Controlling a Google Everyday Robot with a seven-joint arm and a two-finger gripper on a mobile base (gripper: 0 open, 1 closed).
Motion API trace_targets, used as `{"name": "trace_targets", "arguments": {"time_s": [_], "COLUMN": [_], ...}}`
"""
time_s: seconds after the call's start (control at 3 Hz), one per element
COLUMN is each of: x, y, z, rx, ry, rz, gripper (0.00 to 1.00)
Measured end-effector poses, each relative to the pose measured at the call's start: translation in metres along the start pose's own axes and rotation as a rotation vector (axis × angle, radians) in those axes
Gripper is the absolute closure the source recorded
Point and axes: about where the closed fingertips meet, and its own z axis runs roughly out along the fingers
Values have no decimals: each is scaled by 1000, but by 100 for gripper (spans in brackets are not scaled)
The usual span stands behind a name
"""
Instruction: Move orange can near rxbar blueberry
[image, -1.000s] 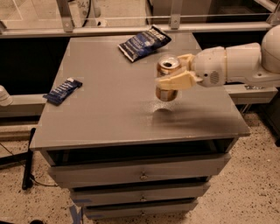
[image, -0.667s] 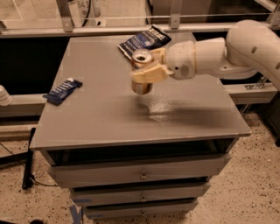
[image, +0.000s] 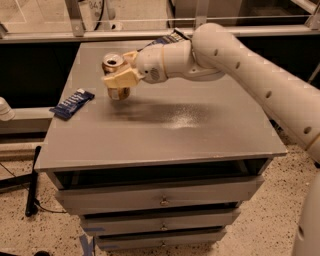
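Observation:
The orange can (image: 115, 63) is upright, silver top up, held in my gripper (image: 120, 76) above the left part of the grey table (image: 165, 130). The gripper's pale fingers are shut on the can's sides. The rxbar blueberry (image: 73, 103) is a flat dark blue wrapper with white lettering lying at the table's left edge, a short way left of and nearer than the can. The can is apart from it.
A crinkled dark blue chip bag (image: 167, 39) lies at the table's far edge, mostly hidden behind my arm (image: 260, 85). The table stands on a drawer cabinet (image: 160, 200). A metal rail and glass run behind the table.
My gripper has carried the orange can leftward across the table, from the right-middle toward the rxbar blueberry. The bar and chip bag have not moved.

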Motion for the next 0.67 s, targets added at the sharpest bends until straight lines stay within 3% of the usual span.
{"name": "trace_targets", "arguments": {"time_s": [0.67], "x": [7], "y": [-30], "z": [55], "rx": [6], "ry": [4], "rz": [-5], "gripper": [100]}}
